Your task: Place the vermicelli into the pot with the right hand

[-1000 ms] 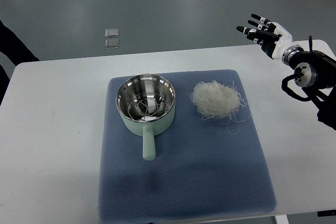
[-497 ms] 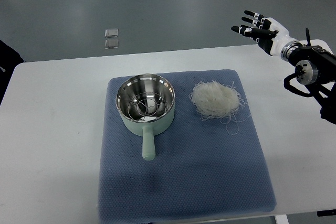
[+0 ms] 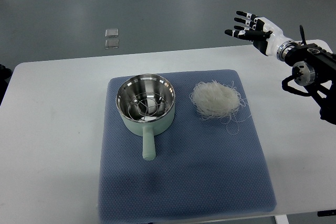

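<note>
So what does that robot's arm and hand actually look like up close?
Only the right arm shows. The right hand has a white palm shell and black fingers with small white patches near the tips. A silvery metal cuff forms the wrist; behind it the forearm is black, with a round joint and looping black cables.

No text, label, brand, number or sign can be read anywhere in the top view. The pot (image 3: pixel 145 107), the blue mat (image 3: pixel 184 171), the white bench (image 3: pixel 52 145) and the right hand (image 3: pixel 251 27) all show plain surfaces without lettering. Two small square plates on the floor (image 3: pixel 111 38) beyond the bench are too small to tell whether they carry any marking.
</note>
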